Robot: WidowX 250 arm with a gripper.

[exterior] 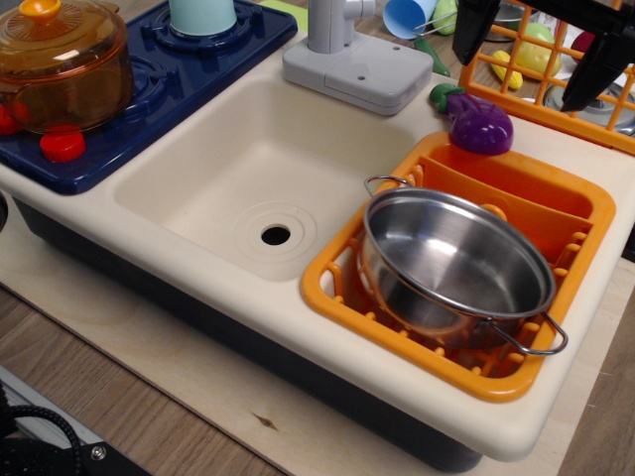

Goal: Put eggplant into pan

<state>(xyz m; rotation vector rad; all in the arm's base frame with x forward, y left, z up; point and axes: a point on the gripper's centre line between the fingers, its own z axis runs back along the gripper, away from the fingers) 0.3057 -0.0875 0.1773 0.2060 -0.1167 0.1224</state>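
The eggplant (pixel 480 123) is glossy purple with a green stem cap pointing left. It lies on the cream counter edge just behind the orange dish rack (pixel 347 297). The pan (pixel 451 260) is shiny steel with two wire loop handles and sits tilted in the rack, empty. My gripper (pixel 536 45) is at the top right, above and slightly behind the eggplant. Its two black fingers (pixel 472 30) are spread wide apart with nothing between them. The fingertips are apart from the eggplant.
A cream sink basin (pixel 198 169) with a drain lies left of the rack. A grey faucet base (pixel 357 69) stands behind it. A blue stove (pixel 189 69) holds an amber lidded pot (pixel 62 59). An orange basket (pixel 556 99) with toys stands at the back right.
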